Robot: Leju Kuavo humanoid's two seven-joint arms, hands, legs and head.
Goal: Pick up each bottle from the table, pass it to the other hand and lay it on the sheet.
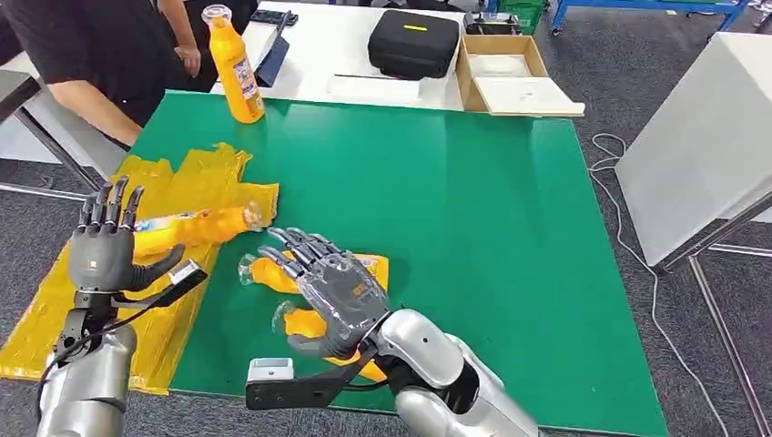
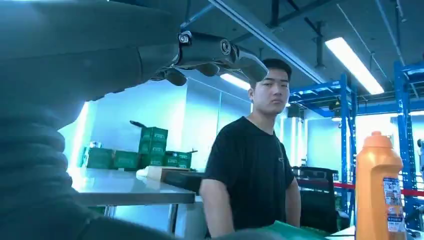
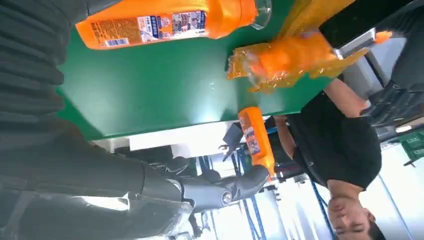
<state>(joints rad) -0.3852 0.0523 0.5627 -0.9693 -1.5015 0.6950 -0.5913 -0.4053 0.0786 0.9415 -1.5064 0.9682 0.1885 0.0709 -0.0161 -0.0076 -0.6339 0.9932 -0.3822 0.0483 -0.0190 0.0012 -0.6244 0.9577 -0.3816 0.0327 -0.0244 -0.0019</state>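
Here, bottle [image 1: 196, 225] lengthwise on sheet [image 1: 205, 177], cap rightward; both robot hands [image 1: 107, 248] [image 1: 332, 293] spread, empty

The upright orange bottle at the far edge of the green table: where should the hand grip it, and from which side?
Probably around the straight labelled body of the upright bottle, below the narrow neck. Come from the near side, over the bare green table, since a person stands close beside it.
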